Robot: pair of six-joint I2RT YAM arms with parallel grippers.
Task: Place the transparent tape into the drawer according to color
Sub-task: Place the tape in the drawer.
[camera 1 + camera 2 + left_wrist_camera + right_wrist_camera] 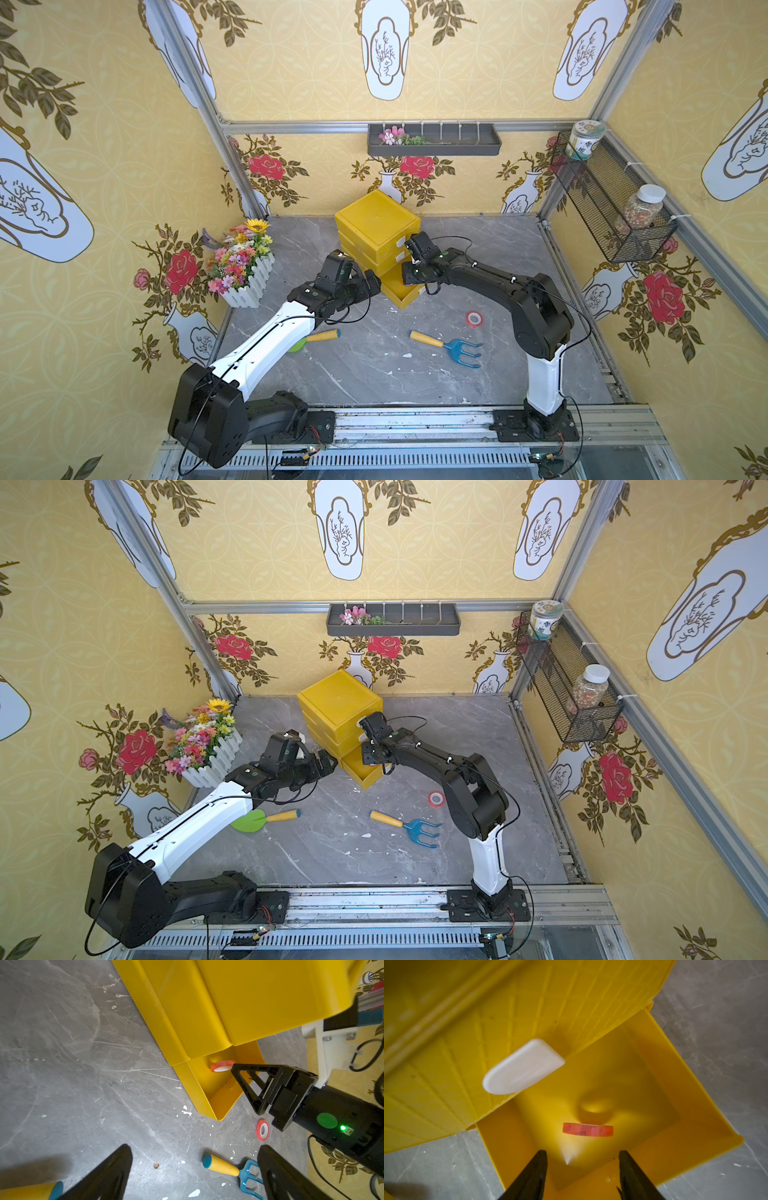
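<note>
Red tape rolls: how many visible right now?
2. One red roll is inside the open bottom drawer, free of the right gripper; the other red roll lies flat on the table near the blue rake. The shut drawers may hide more.

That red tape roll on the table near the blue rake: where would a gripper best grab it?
Probably from straight above: the red tape roll lies flat, hole up, so its sides sit too low to pinch. Put one finger inside the hole and one outside, squeezing the ring wall.
</note>
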